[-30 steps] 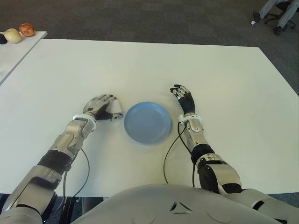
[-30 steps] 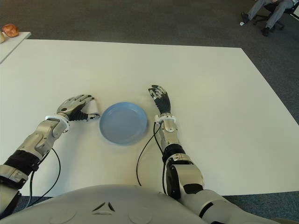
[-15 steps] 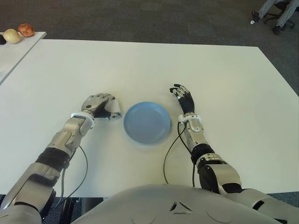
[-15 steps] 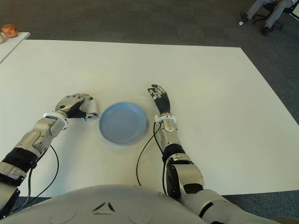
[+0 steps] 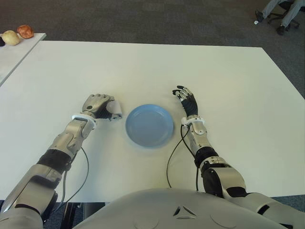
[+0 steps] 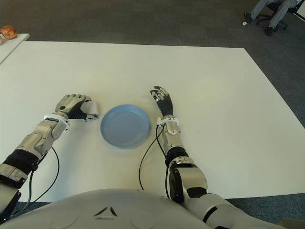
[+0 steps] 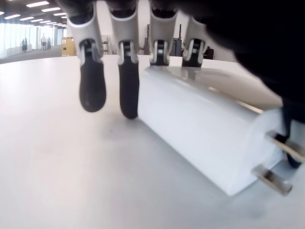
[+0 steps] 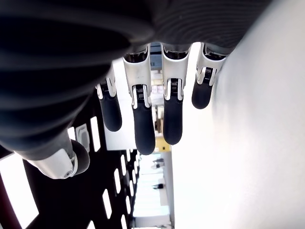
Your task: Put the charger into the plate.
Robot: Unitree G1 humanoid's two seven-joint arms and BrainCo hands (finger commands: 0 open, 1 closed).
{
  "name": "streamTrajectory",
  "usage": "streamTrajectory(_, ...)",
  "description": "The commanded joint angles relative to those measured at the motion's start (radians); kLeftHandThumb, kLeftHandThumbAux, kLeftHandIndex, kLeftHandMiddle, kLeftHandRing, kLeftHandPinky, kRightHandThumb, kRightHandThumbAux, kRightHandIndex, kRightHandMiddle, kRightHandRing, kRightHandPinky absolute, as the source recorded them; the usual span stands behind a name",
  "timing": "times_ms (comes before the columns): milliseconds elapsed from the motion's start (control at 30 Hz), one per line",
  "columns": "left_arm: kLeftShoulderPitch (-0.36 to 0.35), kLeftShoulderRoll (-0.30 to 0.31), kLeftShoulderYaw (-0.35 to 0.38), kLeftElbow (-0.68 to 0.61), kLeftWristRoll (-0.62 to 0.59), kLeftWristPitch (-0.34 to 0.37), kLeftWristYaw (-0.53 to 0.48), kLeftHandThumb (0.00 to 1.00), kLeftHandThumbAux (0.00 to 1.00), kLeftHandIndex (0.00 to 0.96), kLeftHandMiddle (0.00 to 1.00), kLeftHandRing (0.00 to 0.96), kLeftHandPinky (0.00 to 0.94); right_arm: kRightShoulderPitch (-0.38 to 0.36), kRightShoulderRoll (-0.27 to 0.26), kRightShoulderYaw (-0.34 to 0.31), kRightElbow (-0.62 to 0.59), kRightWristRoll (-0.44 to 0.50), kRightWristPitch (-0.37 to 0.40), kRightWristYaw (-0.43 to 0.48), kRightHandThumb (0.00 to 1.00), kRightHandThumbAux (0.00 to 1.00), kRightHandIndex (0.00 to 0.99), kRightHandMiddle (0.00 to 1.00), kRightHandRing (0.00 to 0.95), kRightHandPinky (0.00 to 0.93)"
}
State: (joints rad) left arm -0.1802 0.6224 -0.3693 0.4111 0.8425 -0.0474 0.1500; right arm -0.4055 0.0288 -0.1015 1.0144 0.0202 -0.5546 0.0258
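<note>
A broad white worktop (image 5: 143, 67) stands on dark grey carpet (image 5: 143, 19), with a second white table (image 5: 14, 52) at the far left. The left hand (image 5: 98, 105) is curled over a white block-shaped charger (image 7: 205, 133), fingertips (image 7: 128, 95) pressing its side, just left of the round blue plate (image 5: 149, 125). The right hand (image 5: 187, 100), fingers loosely spread and holding nothing, shows just right of the plate.

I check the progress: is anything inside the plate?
The plate holds nothing; its whole inside shows. The charger lies beside it under the left hand.
</note>
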Motion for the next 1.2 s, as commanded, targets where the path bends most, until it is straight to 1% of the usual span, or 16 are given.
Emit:
streamTrajectory(33,0.039,-0.018,-0.005,0.005,0.004,0.043,-0.007,0.745,0.695,0.443,0.84,0.834,0.855,0.048,0.003,-0.006,0.054,0.003,0.059,-0.011,0.0,0.557,0.236,0.374,0.293,0.158)
streamTrajectory(167,0.048,-0.015,0.001,-0.024,0.001,0.057,-0.013,0.747,0.696,0.443,0.851,0.847,0.858,0.048,0.003,-0.006,0.054,0.004,0.063,-0.01,0.0,0.556,0.24,0.375,0.295,0.166)
streamTrajectory(367,0.055,-0.009,0.01,-0.048,-0.015,0.054,-0.016,0.748,0.697,0.443,0.854,0.853,0.836,0.045,0.003,-0.007,0.058,0.007,0.065,-0.004,0.0,0.564,0.239,0.378,0.298,0.164)
streamTrajectory(767,0.072,0.003,0.036,-0.097,-0.047,0.015,-0.011,0.747,0.698,0.443,0.85,0.85,0.845,0.043,0.006,-0.013,0.061,0.011,0.061,-0.001,0.0,0.568,0.238,0.379,0.3,0.166)
streamTrajectory(900,0.067,0.015,0.057,-0.117,-0.063,-0.01,-0.015,0.746,0.698,0.443,0.847,0.847,0.843,0.042,0.005,-0.013,0.062,0.011,0.062,0.001,0.0,0.563,0.236,0.377,0.298,0.167)
streamTrajectory(1033,0.047,0.037,0.095,-0.189,-0.079,-0.012,-0.044,0.745,0.699,0.443,0.845,0.846,0.836,0.042,0.005,-0.016,0.064,0.014,0.06,0.007,0.0,0.559,0.237,0.376,0.297,0.169)
streamTrajectory(1200,0.015,0.044,0.144,-0.313,-0.074,0.032,-0.102,0.745,0.699,0.443,0.845,0.844,0.83,0.042,0.006,-0.017,0.064,0.013,0.058,0.008,0.0,0.556,0.238,0.377,0.299,0.178)
